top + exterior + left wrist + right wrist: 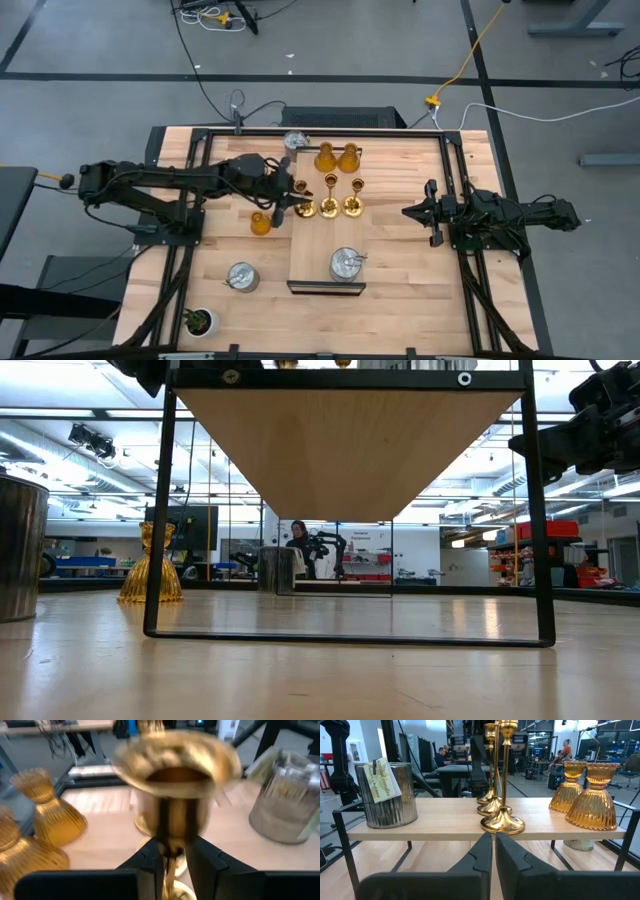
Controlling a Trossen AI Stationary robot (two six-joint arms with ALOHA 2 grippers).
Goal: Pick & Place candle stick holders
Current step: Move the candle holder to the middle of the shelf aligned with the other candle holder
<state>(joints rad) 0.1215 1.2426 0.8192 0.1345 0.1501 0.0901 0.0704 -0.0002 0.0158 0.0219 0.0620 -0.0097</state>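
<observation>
the left gripper (296,205) was at the raised shelf's (390,225) left edge, its fingers (150,862) part open around the thin stem of a gold holder (304,208) beside two others (341,207). best to keep it upright, let the base sit flat, then open wider slowly and back straight off. the right gripper (410,212) waited clenched, empty, off the shelf's right side

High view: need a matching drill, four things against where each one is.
1 left hand
2 right hand
3 potted plant
4 lone amber holder

a on the table, just left of the shelf
b at the leftmost gold holder
c table's near left corner
d right of the shelf, empty

Pairs: 1b, 2d, 3c, 4a.
</observation>
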